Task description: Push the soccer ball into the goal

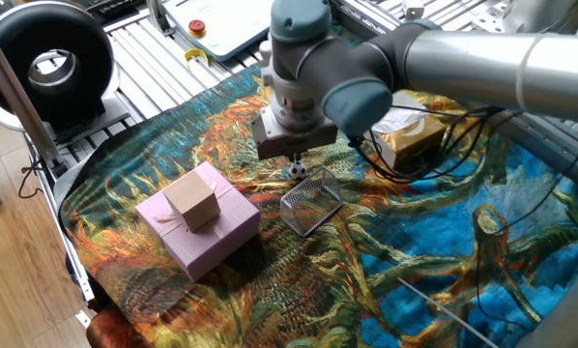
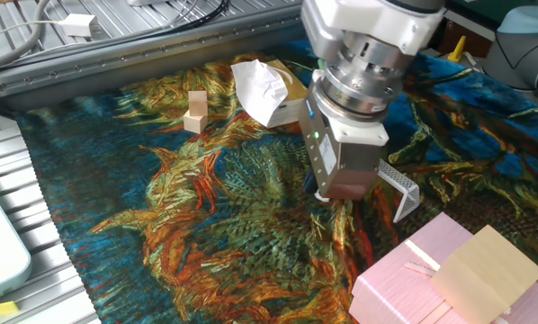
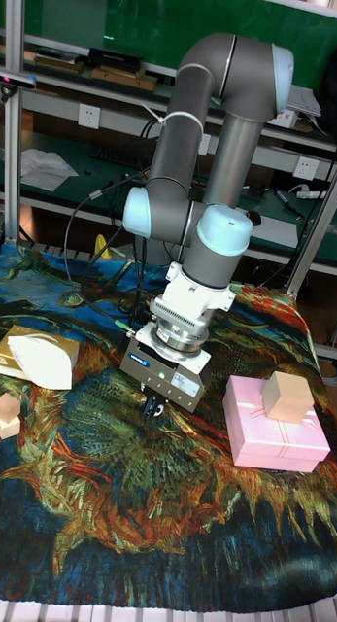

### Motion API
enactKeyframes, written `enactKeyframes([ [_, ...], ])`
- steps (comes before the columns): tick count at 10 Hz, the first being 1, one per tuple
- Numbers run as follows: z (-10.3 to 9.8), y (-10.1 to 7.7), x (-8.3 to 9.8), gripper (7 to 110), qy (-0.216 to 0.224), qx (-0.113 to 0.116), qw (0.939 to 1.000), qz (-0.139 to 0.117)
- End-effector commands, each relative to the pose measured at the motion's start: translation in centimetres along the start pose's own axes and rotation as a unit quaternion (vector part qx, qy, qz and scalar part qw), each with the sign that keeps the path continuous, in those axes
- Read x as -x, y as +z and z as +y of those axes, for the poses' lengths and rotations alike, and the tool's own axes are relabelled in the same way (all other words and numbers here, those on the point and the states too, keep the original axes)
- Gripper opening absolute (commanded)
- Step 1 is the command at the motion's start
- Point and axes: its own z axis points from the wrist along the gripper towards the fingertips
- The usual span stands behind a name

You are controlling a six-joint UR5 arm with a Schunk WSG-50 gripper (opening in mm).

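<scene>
The soccer ball [image 1: 296,171], tiny and white with black patches, lies on the patterned cloth just in front of the goal [image 1: 310,201], a small wire-mesh wedge. My gripper [image 1: 294,156] hangs directly over the ball's far side, fingers together and nothing held. In the other fixed view the gripper [image 2: 328,193] covers almost all of the ball, and the goal [image 2: 398,185] shows to its right. From the tall fixed view the gripper [image 3: 152,405] points down at the cloth and hides the goal.
A pink gift box [image 1: 200,232] with a small cardboard box [image 1: 192,201] on top stands left of the goal. A gold tissue box with white tissue [image 1: 402,126] and black cables lie behind it. A small wooden cube [image 2: 196,110] sits far off on the cloth.
</scene>
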Motion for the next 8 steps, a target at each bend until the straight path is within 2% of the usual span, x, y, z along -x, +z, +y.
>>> enactKeyframes([
  [1, -0.4, 0.1, -1.3, 7, 0.014, 0.002, 0.9999, -0.003],
  [5, -0.4, -0.4, -2.4, 7, 0.029, 0.002, 0.9996, -0.003],
  [8, -0.3, -0.8, -2.5, 7, 0.032, 0.000, 0.9995, -0.005],
])
